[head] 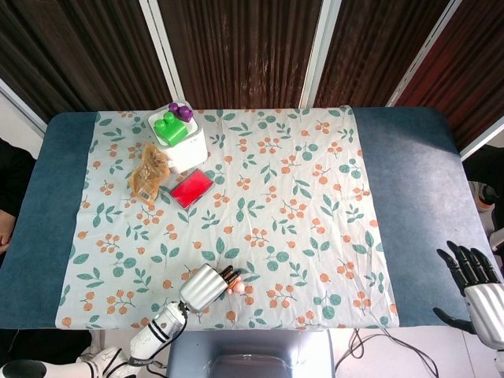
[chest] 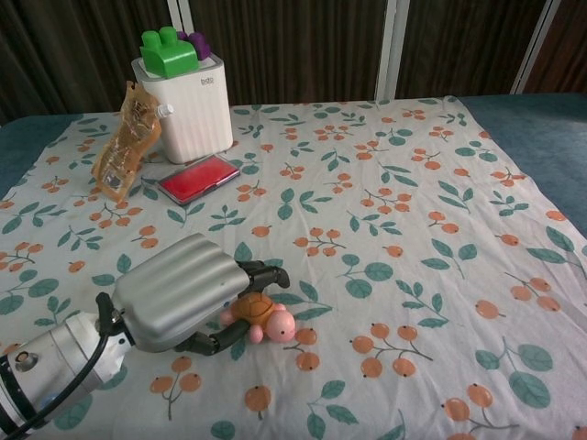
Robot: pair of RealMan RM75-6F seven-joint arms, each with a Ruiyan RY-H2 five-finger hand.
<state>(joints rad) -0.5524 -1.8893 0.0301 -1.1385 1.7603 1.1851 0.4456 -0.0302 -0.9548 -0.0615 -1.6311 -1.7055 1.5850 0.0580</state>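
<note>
Turtle toy [chest: 263, 317], pink-headed with a brown shell, sits near the front edge of the floral cloth [chest: 385, 211], left of centre; we see our left hand [chest: 179, 293] curled around it, the dark fingers [chest: 261, 274] arching over the shell and under its body, so the hand is clamped on the toy. From the head view the same toy [head: 236, 287] shows only as a pink spot at the fingertips of the left hand [head: 203, 287].

The cloth, white with orange berries and green leaves, covers the middle of a blue table [head: 409, 173]; behind the table we note dark slatted panels [head: 236, 47] divided by pale uprights.

Well apart from the toy, at the far left corner of the cloth, stands a white box [chest: 183, 105] with a green block [chest: 165, 48] and a purple block [chest: 197, 41] on top. Just beside it leans a crinkled orange packet [chest: 124, 142], and a flat red case [chest: 197, 178] lies in front of the box. Nothing lies between these items and the held toy.

Our left forearm enters from the lower left, silver back of the hand facing upward. Our right hand [head: 472, 272] appears only in the head view, off the table's right edge, fingers apart and pointing away, holding nothing.
</note>
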